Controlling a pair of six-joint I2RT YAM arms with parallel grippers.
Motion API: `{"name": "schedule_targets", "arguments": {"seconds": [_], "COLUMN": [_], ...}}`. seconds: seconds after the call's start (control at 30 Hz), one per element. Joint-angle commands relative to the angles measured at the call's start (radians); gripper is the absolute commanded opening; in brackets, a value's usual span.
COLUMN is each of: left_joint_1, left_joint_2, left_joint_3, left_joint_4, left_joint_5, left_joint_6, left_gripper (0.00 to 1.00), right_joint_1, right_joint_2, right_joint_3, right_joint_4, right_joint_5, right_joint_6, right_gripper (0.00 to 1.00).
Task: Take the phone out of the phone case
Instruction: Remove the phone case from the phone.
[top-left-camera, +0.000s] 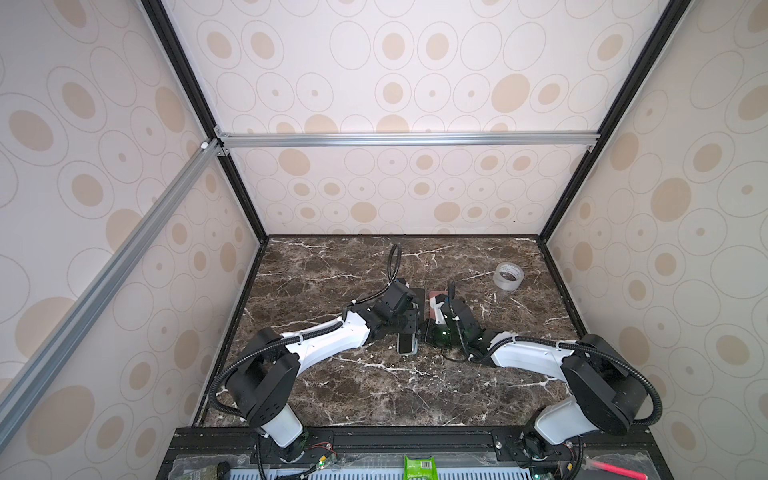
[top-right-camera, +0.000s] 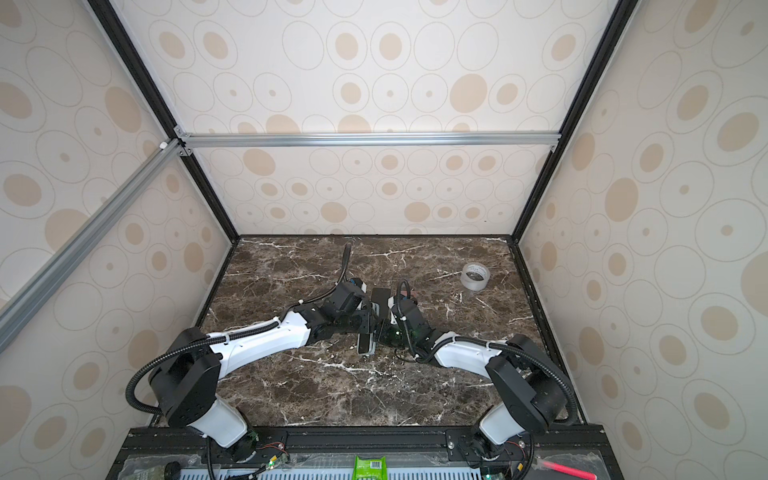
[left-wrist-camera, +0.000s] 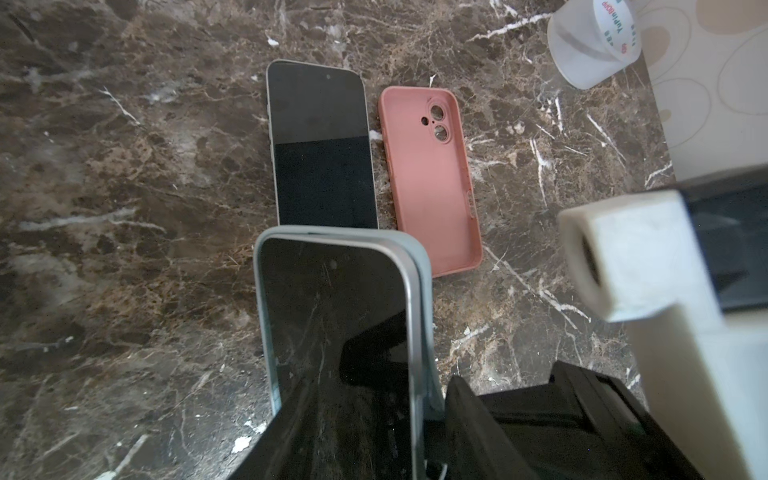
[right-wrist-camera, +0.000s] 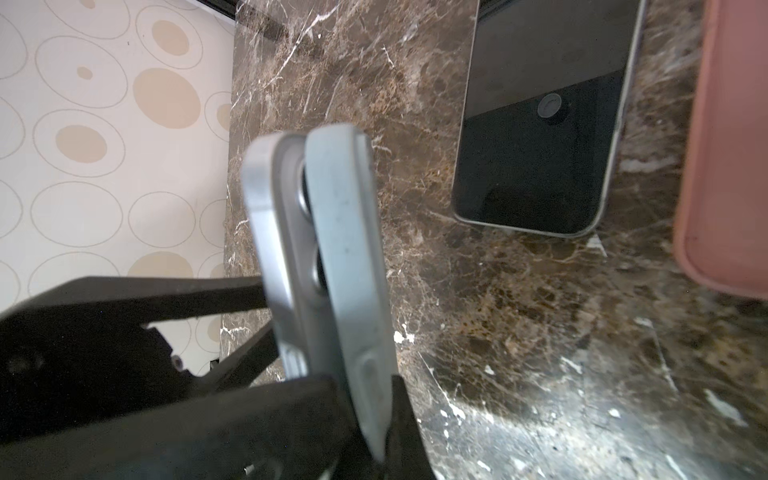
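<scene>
Two robot arms meet over the middle of a brown marble table (top-left-camera: 374, 386), with a phone (left-wrist-camera: 332, 332) held up off the surface between them. The phone's top edge stands clear of its grey-blue phone case (right-wrist-camera: 345, 232). In the right wrist view a wedge of gap between the two shows the camera lenses, while lower down phone and case sit together.

The right gripper (right-wrist-camera: 374, 415) is clamped tight on the lower side wall of the case. The left gripper (top-left-camera: 405, 326) has its jaws partway apart, with one black finger lying across the lower screen. Whether it actually grips the phone cannot be told.

Just beyond the raised handset, a second phone (left-wrist-camera: 320, 145) lies flat, screen up, beside a pink case (left-wrist-camera: 432, 178) lying hollow side up. Their long edges run parallel with only a narrow strip of marble between them. A roll of clear tape (top-left-camera: 508, 277) sits well apart, near the right-hand edge of the table.

Bare marble stretches along the table's left side and between the arms and the black front rail (top-left-camera: 415, 436). The patterned walls (top-left-camera: 415, 187) close in on the other three edges.
</scene>
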Motion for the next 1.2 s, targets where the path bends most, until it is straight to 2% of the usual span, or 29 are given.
{"name": "schedule_targets", "arguments": {"seconds": [0.0,0.37,0.8,0.97,1.17], "left_joint_1": [-0.014,-0.014,-0.015,-0.014,-0.014], "left_joint_2": [0.016,0.042,0.027,-0.001,-0.027], "left_joint_3": [0.045,0.045,0.031,0.005,-0.024], "left_joint_4": [-0.042,-0.089,-0.086,-0.048,-0.009], "left_joint_5": [-0.033,-0.081,-0.086,-0.079,-0.071], "left_joint_6": [-0.009,-0.004,-0.01,-0.018,-0.022], "left_gripper": [0.46,0.33,0.33,0.37,0.38], "right_joint_1": [0.013,0.025,0.025,0.025,0.025], "right_joint_2": [0.005,0.004,0.005,0.01,0.018], "right_joint_3": [0.036,0.062,0.052,0.038,0.026], "right_joint_4": [0.04,0.005,-0.009,-0.002,0.015], "right_joint_5": [-0.003,0.015,0.052,0.07,0.066], "right_joint_6": [0.012,-0.003,0.02,0.039,0.057], "right_gripper": [0.0,0.0,0.0,0.0,0.0]}}
